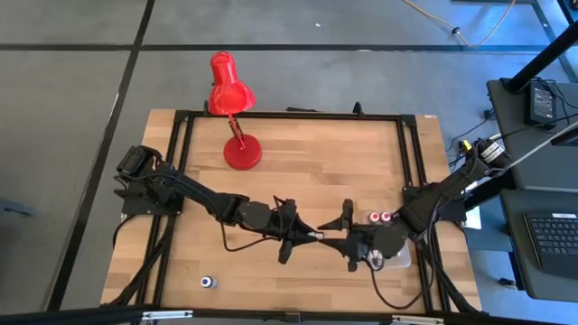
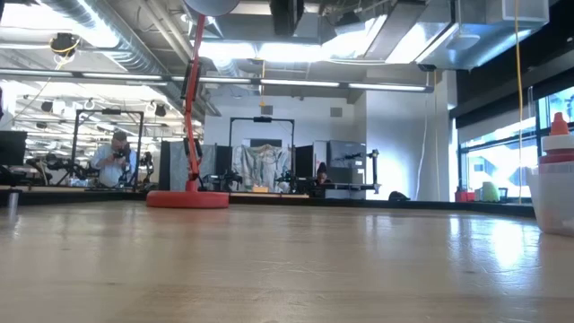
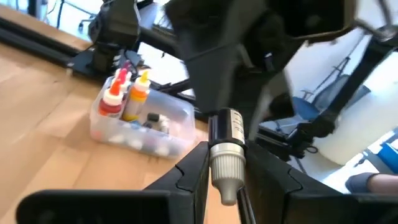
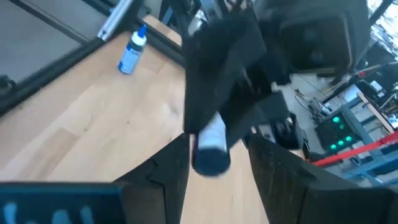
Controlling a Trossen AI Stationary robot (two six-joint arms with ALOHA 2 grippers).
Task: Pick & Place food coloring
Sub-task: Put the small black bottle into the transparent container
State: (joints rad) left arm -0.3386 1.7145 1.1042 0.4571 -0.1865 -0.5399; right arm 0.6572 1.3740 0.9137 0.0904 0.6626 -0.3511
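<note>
Over the middle of the table my two grippers meet nose to nose. My left gripper point(image 1: 308, 235) is shut on one food coloring bottle point(image 3: 227, 143), which has a dark body and a white ribbed cap. My right gripper point(image 4: 216, 163) faces it, open. Its fingers stand on either side of the bottle's dark bottom end point(image 4: 211, 159), and a gap shows beside one finger. A blue bottle point(image 1: 209, 283) stands on the wood near the front left. More bottles with red and yellow caps stand in the clear tub point(image 3: 142, 127). My left gripper pinches the bottle's white ribbed cap point(image 3: 226, 163) between its two fingers. The fingers reach out about level toward the table's right side and lie along the bottle. The bottle is lifted clear of the table; its nozzle points back at my left wrist and its body points at my right gripper.
A red desk lamp point(image 1: 233, 99) stands on its round base point(image 1: 243, 153) at the far middle of the table. The clear tub point(image 1: 398, 255) sits at the right edge under my right arm. Black frame rails point(image 1: 289, 115) run around the wooden top.
</note>
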